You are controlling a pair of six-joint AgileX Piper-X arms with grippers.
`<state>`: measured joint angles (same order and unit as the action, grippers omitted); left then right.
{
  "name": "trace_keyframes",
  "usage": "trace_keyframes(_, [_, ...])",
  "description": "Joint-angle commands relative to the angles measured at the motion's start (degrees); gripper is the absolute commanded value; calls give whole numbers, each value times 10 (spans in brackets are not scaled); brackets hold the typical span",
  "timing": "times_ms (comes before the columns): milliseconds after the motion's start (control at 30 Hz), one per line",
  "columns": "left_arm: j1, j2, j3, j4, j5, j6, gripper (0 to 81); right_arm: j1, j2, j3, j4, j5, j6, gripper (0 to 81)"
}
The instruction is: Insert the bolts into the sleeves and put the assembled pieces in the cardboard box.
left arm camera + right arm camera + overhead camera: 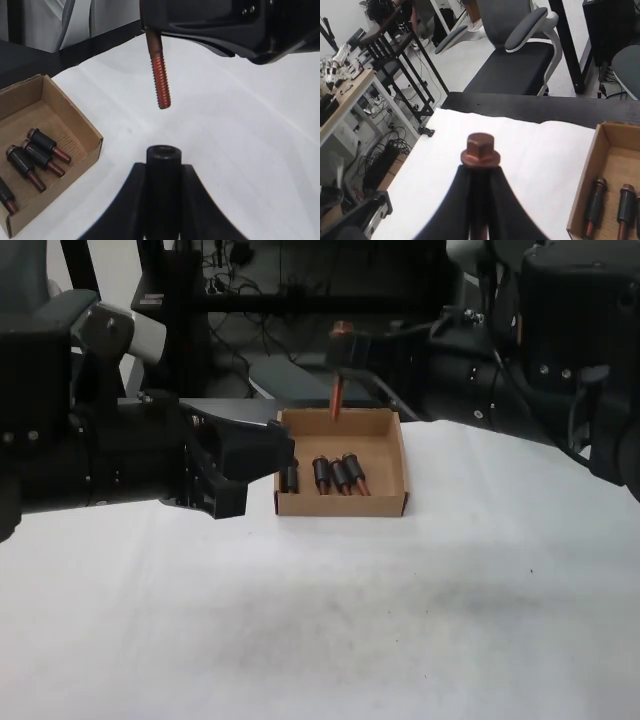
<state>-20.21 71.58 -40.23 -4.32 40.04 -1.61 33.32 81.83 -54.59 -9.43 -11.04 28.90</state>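
My left gripper (163, 172) is shut on a black sleeve (163, 155), held upright with its bore facing up. Higher and off to its right hangs a copper bolt (160, 80), threads down, with a gap between its tip and the sleeve. My right gripper (481, 172) is shut on that bolt below its hex head (480, 149). In the high view the bolt (336, 400) hangs over the far side of the cardboard box (340, 505), and the left gripper (285, 465) sits at the box's left wall. Several assembled pieces (338, 473) lie in the box.
A white cloth (400, 620) covers the bench, with open room in front of and to the right of the box. Behind the bench stand a grey office chair (520, 55) and black frames. A desk with cables (340, 95) is off to the side.
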Motion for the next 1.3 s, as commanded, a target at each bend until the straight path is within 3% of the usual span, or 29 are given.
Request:
trace_keyframes(0, [-5,-7,0,-11,11,7,17,-3,-2,-2,-33,9,34,6])
trace_keyframes(1267, [-44,34,0,-83,-15,-47,17,-2,-2,-2,-67,-47,49,6])
